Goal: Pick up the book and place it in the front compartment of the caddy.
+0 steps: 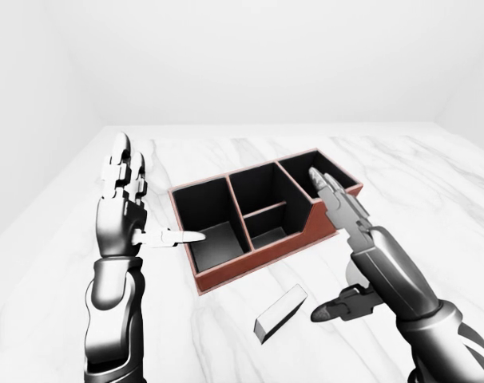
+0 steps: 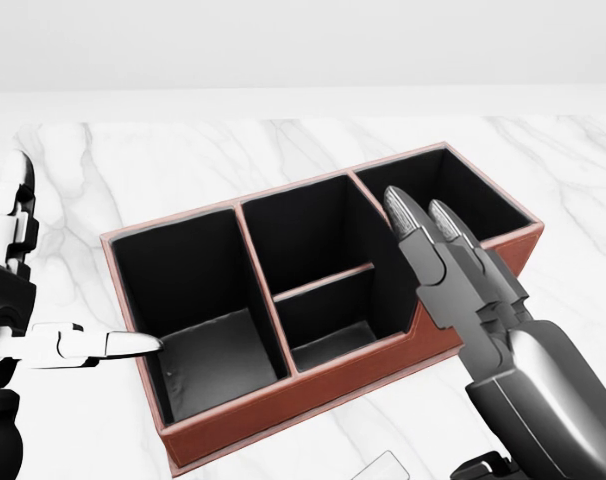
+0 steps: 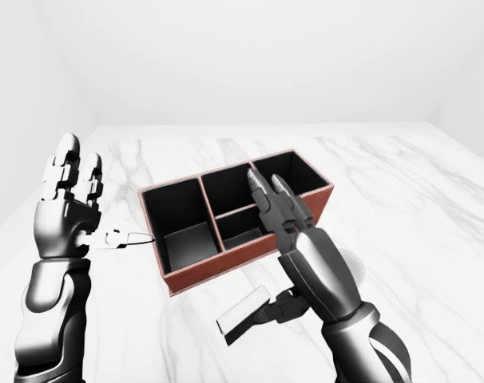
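Marble table [image 1: 434,191]: white with grey veining, fills the lower part of both eye views; pale walls behind.

Caddy [image 1: 262,259]: red-brown outside, black inside, set at an angle on the table near the middle of the left-eye view. Large compartment at its left end, middle section split by a low divider into two smaller cells, further compartment at the right end with a sloped wall. All compartments seen hold nothing.

Book [image 1: 280,313]: small, grey, standing on its edge on the table just below the caddy in the left-eye view, apart from it, close to the right thumb. Outside every compartment. Only a corner visible at the bottom edge of the head view.

Left hand [image 1: 124,199]: raised upright at the left of the caddy, fingers straight and spread, thumb pointing sideways with its tip at the rim of the large left compartment. Holds nothing.

Right hand [image 1: 350,231]: stretched over the sloped right end of the caddy, two fingers straight and side by side, thumb [image 1: 338,307] splayed low toward the book. Not clamped on anything; contact between thumb and book cannot be told.
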{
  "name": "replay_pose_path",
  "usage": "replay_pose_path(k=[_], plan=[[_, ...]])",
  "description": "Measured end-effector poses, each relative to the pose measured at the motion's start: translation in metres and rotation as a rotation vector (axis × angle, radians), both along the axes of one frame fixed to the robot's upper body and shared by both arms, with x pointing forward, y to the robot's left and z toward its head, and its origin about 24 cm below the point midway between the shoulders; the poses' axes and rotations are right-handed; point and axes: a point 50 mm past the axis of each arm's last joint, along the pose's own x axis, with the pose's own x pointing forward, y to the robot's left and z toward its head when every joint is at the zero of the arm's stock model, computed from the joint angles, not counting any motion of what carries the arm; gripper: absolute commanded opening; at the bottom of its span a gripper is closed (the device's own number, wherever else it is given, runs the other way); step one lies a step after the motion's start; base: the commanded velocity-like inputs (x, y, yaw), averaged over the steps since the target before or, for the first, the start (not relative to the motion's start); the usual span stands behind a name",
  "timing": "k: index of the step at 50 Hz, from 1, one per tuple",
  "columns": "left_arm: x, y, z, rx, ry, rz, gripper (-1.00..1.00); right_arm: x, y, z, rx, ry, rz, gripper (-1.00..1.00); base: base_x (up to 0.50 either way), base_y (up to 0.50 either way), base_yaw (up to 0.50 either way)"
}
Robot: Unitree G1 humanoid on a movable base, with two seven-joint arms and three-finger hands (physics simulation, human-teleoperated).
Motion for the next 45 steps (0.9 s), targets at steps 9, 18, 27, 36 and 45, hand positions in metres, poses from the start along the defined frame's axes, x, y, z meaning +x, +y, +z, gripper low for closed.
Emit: replay_pose_path(k=[9,18,27,36,45], plan=[[0.001,0.000,-0.001,0.000,0.003,0.000,1.00,0.001,0.000,-0.004,-0.005,0.022,-0.015,1.00,0.00,0.00,0.00],[0.001,0.000,-0.001,0.000,0.006,0.000,1.00,0.001,0.000,-0.012,-0.013,0.048,-0.030,1.00,0.00,0.00,0.00],[0.001,0.000,-0.001,0.001,0.005,0.000,1.00,0.000,0.003,-0.018,-0.029,0.054,-0.032,1.00,0.00,0.00,0.00],[0.001,0.000,-0.001,0.000,0.007,0.000,1.00,0.000,0.006,-0.024,-0.046,0.058,-0.030,1.00,0.00,0.00,0.00],[0.001,0.000,-0.001,0.000,0.006,0.000,1.00,0.000,0.009,-0.029,-0.063,0.058,-0.024,1.00,0.00,0.00,0.00]])
